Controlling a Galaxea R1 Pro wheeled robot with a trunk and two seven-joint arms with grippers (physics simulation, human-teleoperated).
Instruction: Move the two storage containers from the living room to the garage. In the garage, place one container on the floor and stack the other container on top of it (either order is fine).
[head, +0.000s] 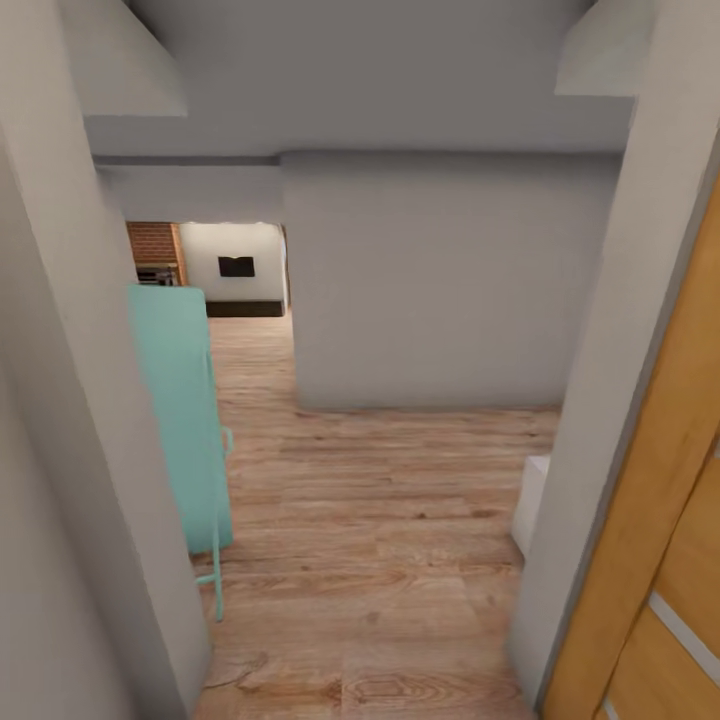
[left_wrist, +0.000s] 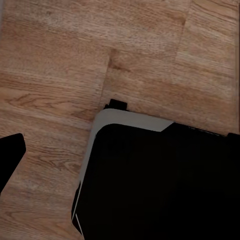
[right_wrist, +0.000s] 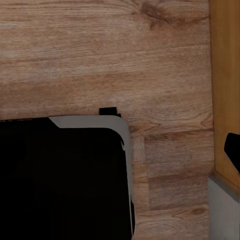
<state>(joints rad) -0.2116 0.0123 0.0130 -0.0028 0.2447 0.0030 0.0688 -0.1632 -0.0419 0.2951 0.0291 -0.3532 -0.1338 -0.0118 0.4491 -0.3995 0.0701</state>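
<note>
The robot is in transit through a doorway: a pale grey wall (head: 60, 450) at left, a mint-green flat panel (head: 180, 420) beside it, light wood-plank floor (head: 380, 520) ahead, an orange-wood door (head: 660, 520) at right. No red-orange containers are visible, so their direction from the fingers can't be judged; whether the fingers are apart or together, I cannot tell.

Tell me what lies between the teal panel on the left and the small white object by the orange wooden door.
In the head view, only bare wood-plank floor lies between the teal panel and the white object beside the orange wooden door.
</note>
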